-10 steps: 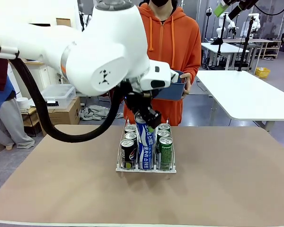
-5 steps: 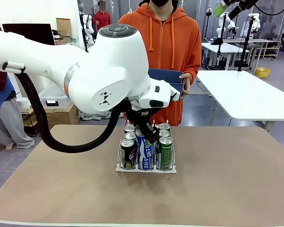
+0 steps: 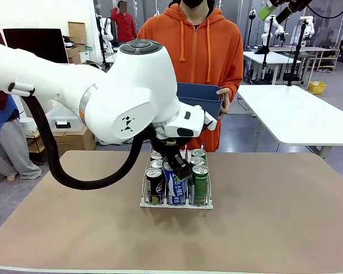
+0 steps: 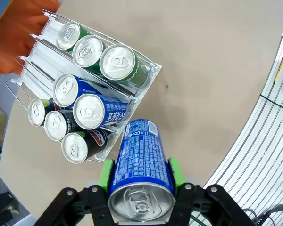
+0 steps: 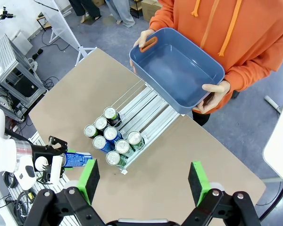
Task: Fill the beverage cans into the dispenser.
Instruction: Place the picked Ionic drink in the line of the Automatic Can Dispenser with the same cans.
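My left gripper (image 3: 178, 167) is shut on a blue-and-white beverage can (image 3: 175, 185), which hangs tilted, base first, just off the front of the dispenser (image 3: 177, 205). In the left wrist view the green pads (image 4: 106, 175) clamp this can (image 4: 141, 160) near its silver top, and its far end points at the front lip of the dispenser (image 4: 149, 77). Several cans stand in the three lanes: green (image 4: 118, 62), blue (image 4: 89, 111) and black (image 4: 75, 147). My right gripper (image 5: 144, 183) hovers open high up, off to the right of the dispenser (image 5: 148, 110), holding nothing.
A person in an orange hoodie stands at the far side of the table, holding an empty blue tub (image 3: 200, 98) in both hands above the table's far edge. From the right wrist the tub (image 5: 177, 70) hangs just behind the dispenser's back end. Brown tabletop (image 3: 274, 217) lies bare around the rack.
My left arm has come down with the blue-and-white can still in its grip. The cans in the lanes have stayed put.
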Robot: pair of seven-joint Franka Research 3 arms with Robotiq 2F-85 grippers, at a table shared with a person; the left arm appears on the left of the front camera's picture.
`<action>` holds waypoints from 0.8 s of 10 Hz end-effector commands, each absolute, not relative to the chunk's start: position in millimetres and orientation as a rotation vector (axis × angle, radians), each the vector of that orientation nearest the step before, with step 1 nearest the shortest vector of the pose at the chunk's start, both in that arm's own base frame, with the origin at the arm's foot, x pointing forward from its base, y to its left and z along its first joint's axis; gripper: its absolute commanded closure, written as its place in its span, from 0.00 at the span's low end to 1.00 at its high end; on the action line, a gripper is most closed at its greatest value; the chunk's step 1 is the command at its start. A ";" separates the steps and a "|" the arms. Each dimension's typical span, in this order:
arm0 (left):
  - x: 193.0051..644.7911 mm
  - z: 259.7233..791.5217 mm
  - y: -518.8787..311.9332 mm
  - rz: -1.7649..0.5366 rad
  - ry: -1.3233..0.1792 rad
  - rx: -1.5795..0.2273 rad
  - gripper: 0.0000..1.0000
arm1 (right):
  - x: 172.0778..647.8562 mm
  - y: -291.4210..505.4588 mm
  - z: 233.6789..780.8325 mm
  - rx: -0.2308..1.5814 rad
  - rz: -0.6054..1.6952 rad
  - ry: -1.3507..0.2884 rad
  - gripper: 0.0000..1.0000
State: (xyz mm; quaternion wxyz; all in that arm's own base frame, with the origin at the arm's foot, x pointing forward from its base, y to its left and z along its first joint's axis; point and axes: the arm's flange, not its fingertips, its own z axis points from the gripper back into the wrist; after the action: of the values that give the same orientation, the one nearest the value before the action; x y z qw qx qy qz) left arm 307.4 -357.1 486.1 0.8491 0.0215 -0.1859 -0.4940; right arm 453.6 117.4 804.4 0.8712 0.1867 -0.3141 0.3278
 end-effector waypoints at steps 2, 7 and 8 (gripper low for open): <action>305.6 483.9 -358.1 -1.016 -0.397 0.063 0.43 | 452.7 116.3 804.3 0.390 0.687 -0.654 0.00; 331.9 459.8 -364.9 -1.005 -0.398 0.105 0.43 | 452.7 116.3 804.3 0.390 0.687 -0.654 0.00; 334.7 456.3 -366.2 -0.997 -0.387 0.113 0.43 | 452.7 116.3 804.3 0.390 0.687 -0.654 0.00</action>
State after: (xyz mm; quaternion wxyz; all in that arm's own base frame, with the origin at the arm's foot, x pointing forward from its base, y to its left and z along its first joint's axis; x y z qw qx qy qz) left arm 327.4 -357.6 454.1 0.8569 0.0404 -0.1727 -0.4840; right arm 453.6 117.4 804.4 0.8712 0.1867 -0.3141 0.3278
